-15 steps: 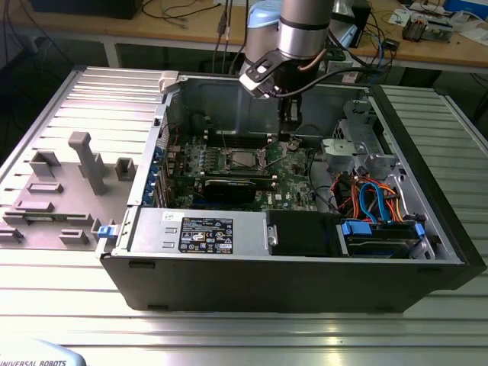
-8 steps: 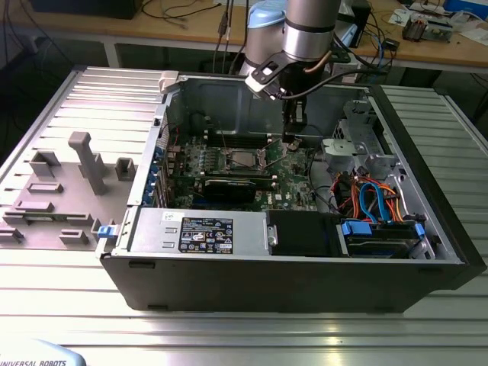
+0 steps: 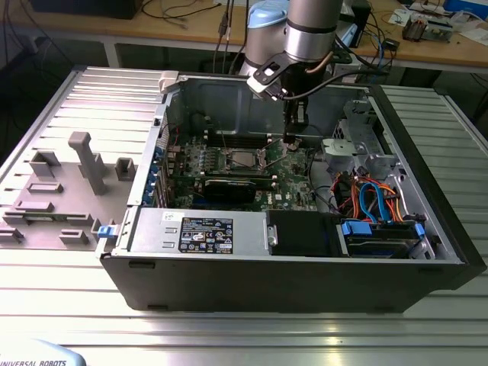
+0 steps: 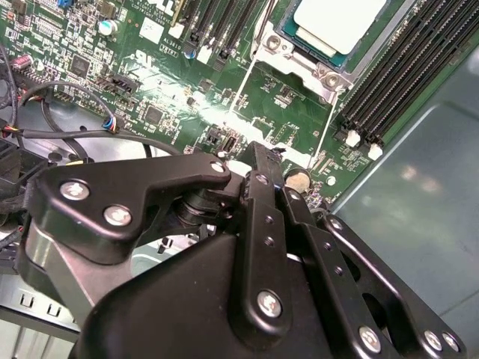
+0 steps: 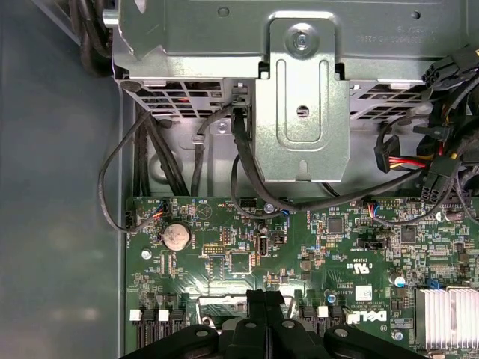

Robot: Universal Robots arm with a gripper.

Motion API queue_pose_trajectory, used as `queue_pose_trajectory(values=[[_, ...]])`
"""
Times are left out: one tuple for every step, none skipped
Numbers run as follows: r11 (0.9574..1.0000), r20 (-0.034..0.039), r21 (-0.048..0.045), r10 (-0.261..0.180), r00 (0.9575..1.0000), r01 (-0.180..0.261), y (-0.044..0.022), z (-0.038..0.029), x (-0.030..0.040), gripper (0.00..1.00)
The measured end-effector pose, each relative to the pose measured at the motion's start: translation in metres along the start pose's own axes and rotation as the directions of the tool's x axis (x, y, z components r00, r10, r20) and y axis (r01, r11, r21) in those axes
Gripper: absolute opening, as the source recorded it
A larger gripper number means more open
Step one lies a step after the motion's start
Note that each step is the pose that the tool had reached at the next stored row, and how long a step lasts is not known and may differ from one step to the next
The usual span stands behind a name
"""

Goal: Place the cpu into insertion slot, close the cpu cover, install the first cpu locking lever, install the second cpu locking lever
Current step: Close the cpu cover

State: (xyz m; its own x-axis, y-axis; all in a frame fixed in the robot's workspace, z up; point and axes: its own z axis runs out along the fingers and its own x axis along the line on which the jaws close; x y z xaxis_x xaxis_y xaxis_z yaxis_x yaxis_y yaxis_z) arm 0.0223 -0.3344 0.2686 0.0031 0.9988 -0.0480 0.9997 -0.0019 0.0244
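The cpu (image 4: 338,21) is a flat silver-grey square lying in the insertion slot (image 3: 242,159) on the green motherboard (image 4: 277,105). The silver frame of the cpu cover (image 4: 328,78) lies flat around the chip. I cannot make out how the locking levers stand. My gripper (image 4: 263,155) is shut with nothing between its black fingers. It hangs just above the board, a short way off the socket's corner, on the exterior view's right of the socket. The same shut gripper (image 5: 266,298) shows in the first wrist view, and also in the exterior view as my gripper (image 3: 290,139).
The board lies inside an open black computer case (image 3: 229,282). Long memory slots (image 4: 408,71) run beside the socket. A black card (image 3: 229,189) sits in front of it. A metal drive bracket (image 5: 303,112), black cables (image 5: 150,161) and a coin battery (image 5: 176,235) are close to the gripper.
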Motion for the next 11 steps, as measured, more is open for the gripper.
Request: queue_pose_trajectory(values=[[1.0000,0.0000,0.0000,0.000,1.0000,0.000,0.0000,0.0000,0.0000,0.11],[1.0000,0.0000,0.0000,0.000,1.0000,0.000,0.0000,0.0000,0.0000,0.11],[1.0000,0.0000,0.0000,0.000,1.0000,0.000,0.0000,0.0000,0.0000,0.11],[1.0000,0.0000,0.0000,0.000,1.0000,0.000,0.0000,0.0000,0.0000,0.11],[1.0000,-0.0001,0.0000,0.000,1.0000,0.000,0.0001,0.0001,0.0000,0.11],[1.0000,-0.0001,0.0000,0.000,1.0000,0.000,0.0001,0.0001,0.0000,0.11],[1.0000,0.0000,0.0000,0.000,1.0000,0.000,0.0001,0.0001,0.0000,0.11],[1.0000,-0.0001,0.0000,0.000,1.0000,0.000,0.0001,0.0001,0.0000,0.11],[1.0000,0.0000,0.0000,0.000,1.0000,0.000,0.0001,0.0001,0.0000,0.11],[1.0000,0.0000,0.0000,0.000,1.0000,0.000,0.0002,0.0001,0.0000,0.11],[1.0000,-0.0002,0.0000,0.000,1.0000,0.000,0.0009,0.0002,0.0000,0.11]])
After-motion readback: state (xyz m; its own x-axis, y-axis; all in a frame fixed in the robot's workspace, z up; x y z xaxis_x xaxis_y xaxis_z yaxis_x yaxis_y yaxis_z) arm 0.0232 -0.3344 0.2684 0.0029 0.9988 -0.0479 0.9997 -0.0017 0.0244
